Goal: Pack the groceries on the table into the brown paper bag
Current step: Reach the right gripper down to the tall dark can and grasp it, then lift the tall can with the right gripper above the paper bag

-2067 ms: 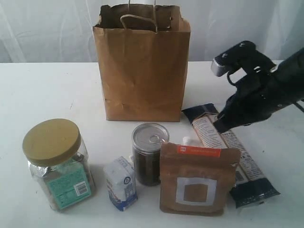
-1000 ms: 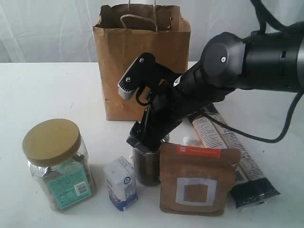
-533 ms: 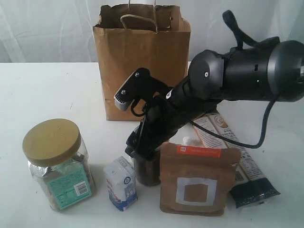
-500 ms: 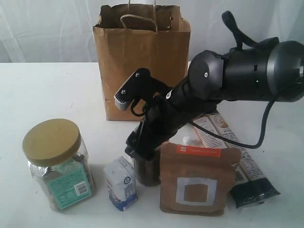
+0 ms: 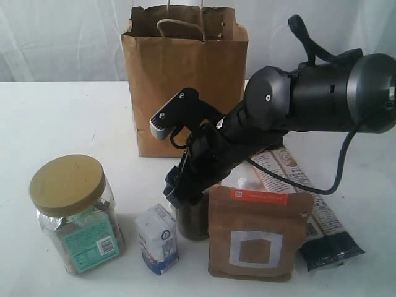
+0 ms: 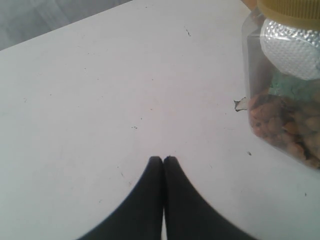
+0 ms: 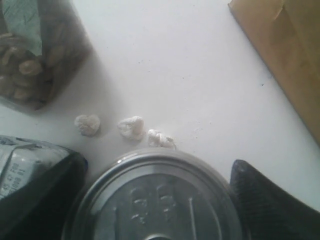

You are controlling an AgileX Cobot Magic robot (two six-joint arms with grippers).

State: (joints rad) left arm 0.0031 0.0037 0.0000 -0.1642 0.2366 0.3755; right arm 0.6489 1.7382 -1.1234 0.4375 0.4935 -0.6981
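At the far left, the left gripper is clenched with nothing between its fingers, hanging over a bare stretch of the white table near the clear jar with tan lid. That jar stands upright at the front left of the table. Just right of it stands the small white-blue carton, and close beside the carton is the pull-tab can. The right gripper is down over the can's top, gripping it, with its jaws on either side of the lid. The right wrist view shows three small white crumbs on the table just beyond the can. Behind these things, the brown paper bag stands upright and open at the top. The brown pouch stands right of the can, overlapping it. Furthest right, the long dark packet lies flat, partly behind the pouch.
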